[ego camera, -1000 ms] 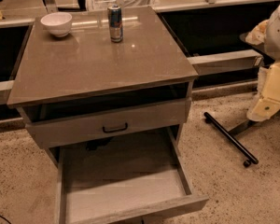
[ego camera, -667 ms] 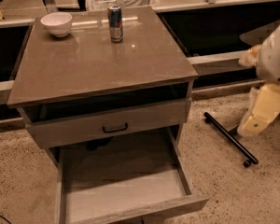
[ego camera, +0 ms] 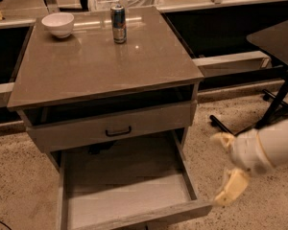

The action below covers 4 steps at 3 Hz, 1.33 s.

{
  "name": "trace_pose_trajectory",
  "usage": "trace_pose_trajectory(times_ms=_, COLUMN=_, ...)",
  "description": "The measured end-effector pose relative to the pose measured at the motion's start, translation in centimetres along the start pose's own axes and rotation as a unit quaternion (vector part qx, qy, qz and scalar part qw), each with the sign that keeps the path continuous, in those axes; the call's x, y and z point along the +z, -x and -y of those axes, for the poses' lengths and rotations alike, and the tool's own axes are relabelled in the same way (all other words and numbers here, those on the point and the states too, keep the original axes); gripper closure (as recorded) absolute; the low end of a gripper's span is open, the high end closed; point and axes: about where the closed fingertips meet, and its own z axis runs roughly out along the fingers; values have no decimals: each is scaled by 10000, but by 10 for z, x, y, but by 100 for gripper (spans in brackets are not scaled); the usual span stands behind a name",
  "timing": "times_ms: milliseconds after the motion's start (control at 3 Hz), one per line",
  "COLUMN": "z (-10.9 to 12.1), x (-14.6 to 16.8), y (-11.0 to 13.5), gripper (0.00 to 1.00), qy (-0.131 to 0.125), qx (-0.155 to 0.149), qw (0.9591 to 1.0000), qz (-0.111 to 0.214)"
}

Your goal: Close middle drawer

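The middle drawer (ego camera: 129, 195), a long shallow box of weathered grey wood with a pale, grainy floor, stands pulled far out of the cabinet, its long axis running front to back and its front pointing toward the camera. Just beside its right front corner hangs the cream claw (ego camera: 226, 166), fingers spread and holding nothing. Farther back, a slim can (ego camera: 118, 24) and a round white bowl (ego camera: 58, 24) stand on the smooth brown worktop (ego camera: 96, 66).
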Motion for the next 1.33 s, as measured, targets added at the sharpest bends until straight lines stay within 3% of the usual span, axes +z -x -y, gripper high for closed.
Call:
trace_pose_trajectory(times_ms=333, z=-21, x=35, y=-30, gripper=0, qy=365, qx=198, qw=9978, qz=509)
trace_pose_trajectory(times_ms=667, z=-20, x=40, y=-34, gripper=0, qy=374, qx=194, qw=9976, qz=544)
trace_pose_trajectory(times_ms=1000, z=-18, x=75, y=-60, gripper=0, qy=436, qx=195, qw=9955, qz=812)
trace_pose_trajectory(times_ms=1333, z=-28, x=127, y=-106, gripper=19, qy=448, qx=-104, qw=9948, qz=909)
